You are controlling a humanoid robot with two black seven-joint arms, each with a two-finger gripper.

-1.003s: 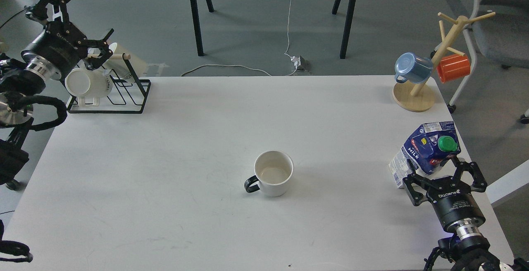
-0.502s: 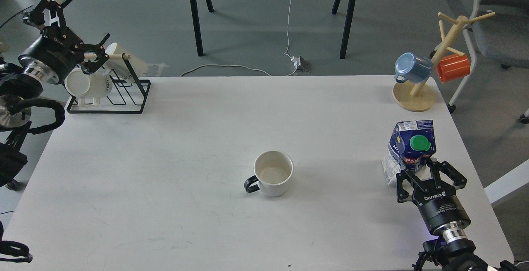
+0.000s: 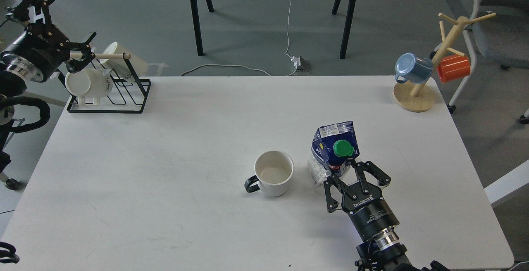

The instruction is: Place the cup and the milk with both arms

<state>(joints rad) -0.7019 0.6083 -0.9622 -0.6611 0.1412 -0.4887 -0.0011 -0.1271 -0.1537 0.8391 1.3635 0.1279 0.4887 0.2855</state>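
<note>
From the head view, our only view, we see the cup [image 3: 273, 173] standing upright near the middle of the white table [image 3: 173, 147], its black loop handle turned toward our left and its cream inside empty. Just to its right, near but apart from it, our right gripper [image 3: 351, 171] has its jaws clenched on the lower body of the milk [image 3: 333, 151], grasping it from the near side so that the green screw cap faces up toward us. The carton leans slightly and its base is partly hidden by the jaws, so we cannot say for certain whether it rests on the table or hangs just above it. We judge that the carton is held low on its body to keep it steady and to set it down beside the cup, where the two belong together. Our left gripper [image 3: 55, 25] is far off at the back left corner, close to the black wire rack [image 3: 120, 93] with its white mugs [image 3: 89, 83]; its jaws look spread and grasp nothing. At the back right a wooden mug tree [image 3: 430, 72] carries a blue mug [image 3: 411, 67] and an orange mug [image 3: 453, 67], well apart from our work.
</note>
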